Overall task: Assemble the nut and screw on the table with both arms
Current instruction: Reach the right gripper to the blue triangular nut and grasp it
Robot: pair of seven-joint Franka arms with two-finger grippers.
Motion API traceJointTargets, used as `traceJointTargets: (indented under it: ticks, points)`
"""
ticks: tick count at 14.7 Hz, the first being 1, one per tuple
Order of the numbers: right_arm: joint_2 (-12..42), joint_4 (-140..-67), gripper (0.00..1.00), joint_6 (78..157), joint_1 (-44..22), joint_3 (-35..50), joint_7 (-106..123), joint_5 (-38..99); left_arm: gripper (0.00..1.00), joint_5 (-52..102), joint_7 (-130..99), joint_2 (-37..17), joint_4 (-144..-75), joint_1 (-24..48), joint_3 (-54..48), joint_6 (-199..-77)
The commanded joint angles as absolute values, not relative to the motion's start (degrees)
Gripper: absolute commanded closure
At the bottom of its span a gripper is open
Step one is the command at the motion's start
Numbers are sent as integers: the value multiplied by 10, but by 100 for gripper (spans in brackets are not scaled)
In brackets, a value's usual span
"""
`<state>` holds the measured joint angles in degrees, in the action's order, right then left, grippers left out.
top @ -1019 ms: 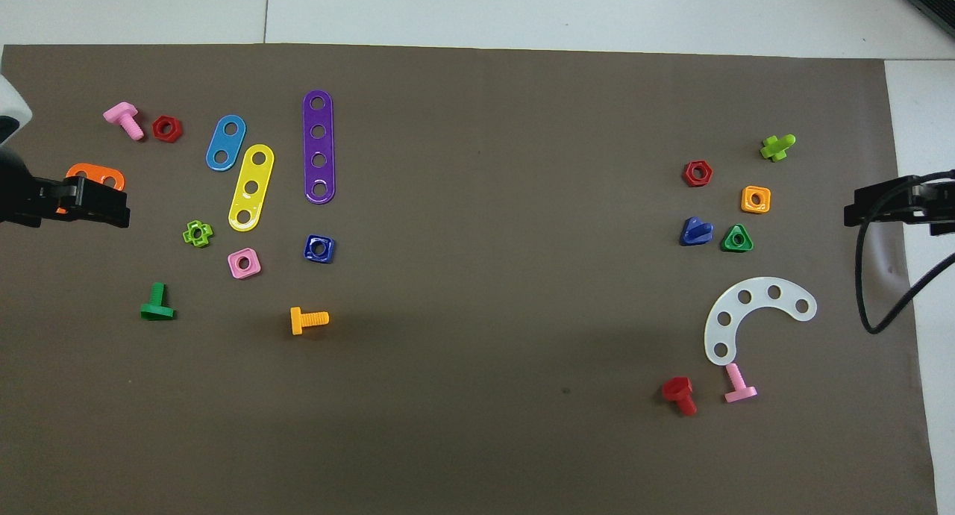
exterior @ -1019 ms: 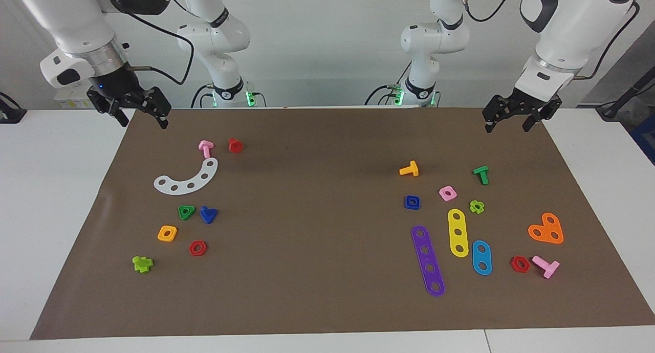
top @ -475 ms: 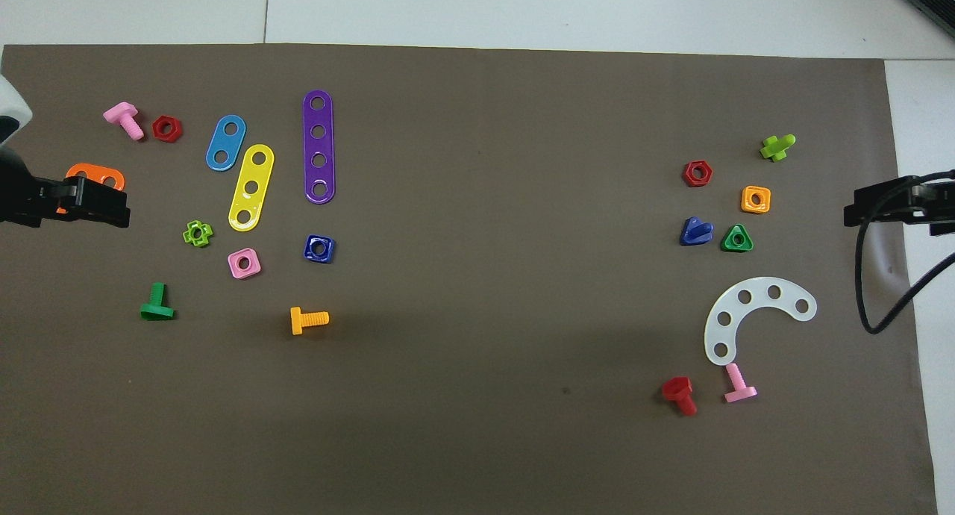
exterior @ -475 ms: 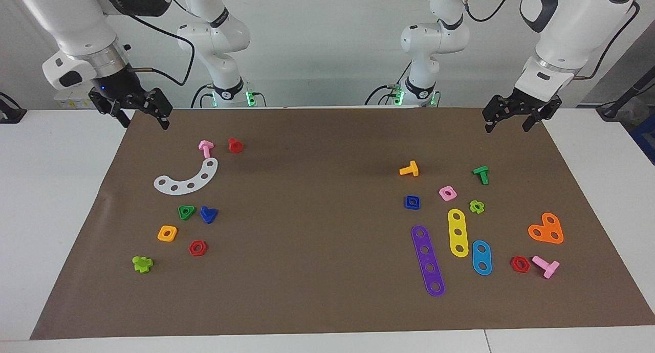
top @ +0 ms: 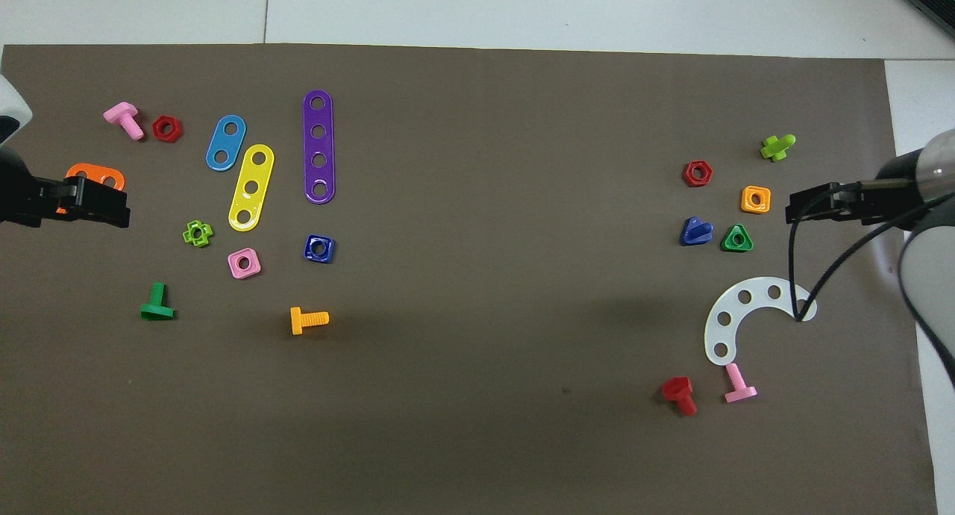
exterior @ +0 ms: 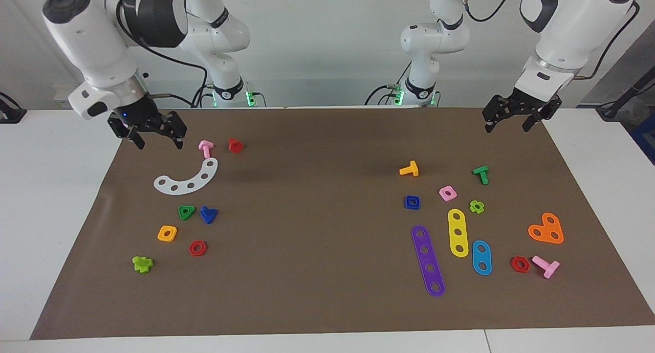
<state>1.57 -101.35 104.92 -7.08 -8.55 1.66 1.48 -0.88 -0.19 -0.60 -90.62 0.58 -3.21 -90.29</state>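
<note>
Both grippers hang open, holding nothing. The right gripper is up over the mat's edge; the screw lies below it, toward the middle. The left gripper waits; the nut lies apart, so 1 arm can take each.

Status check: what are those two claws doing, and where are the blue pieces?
Right gripper open, over mat near white arc. Left gripper open, waiting. Blue screw, blue nut apart, untouched.
</note>
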Motion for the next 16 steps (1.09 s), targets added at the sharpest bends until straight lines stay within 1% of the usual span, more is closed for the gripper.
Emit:
traceJointTargets:
  ticks: [1, 4, 8, 9, 10, 14, 16]
  points:
    - [53, -1106, 0, 1185, -91, -80, 67, 36, 0, -16, -7, 10, -923, 8, -31, -903]
    - [97, -1148, 0, 1286, -103, -80, 142, 61, 0, -16, -8, 10, -923, 8, -31, -903]
    - [128, -1208, 1, 1389, -98, -80, 221, 69, 0, -16, -8, 10, -923, 8, -31, -903]
    - [129, -1215, 3, 1401, -98, -80, 228, 69, 0, -16, -8, 10, -923, 8, -31, -903]
    - [129, -1216, 9, 1402, -99, -80, 229, 69, 0, -16, -7, 10, -923, 8, -31, -903]
    - [134, -1228, 40, 1419, -90, -80, 262, 69, 0, -16, -7, 10, -923, 8, -31, -903]
    - [138, -1228, 50, 1419, -87, -80, 262, 69, 0, -16, -7, 10, -923, 8, -31, -903]
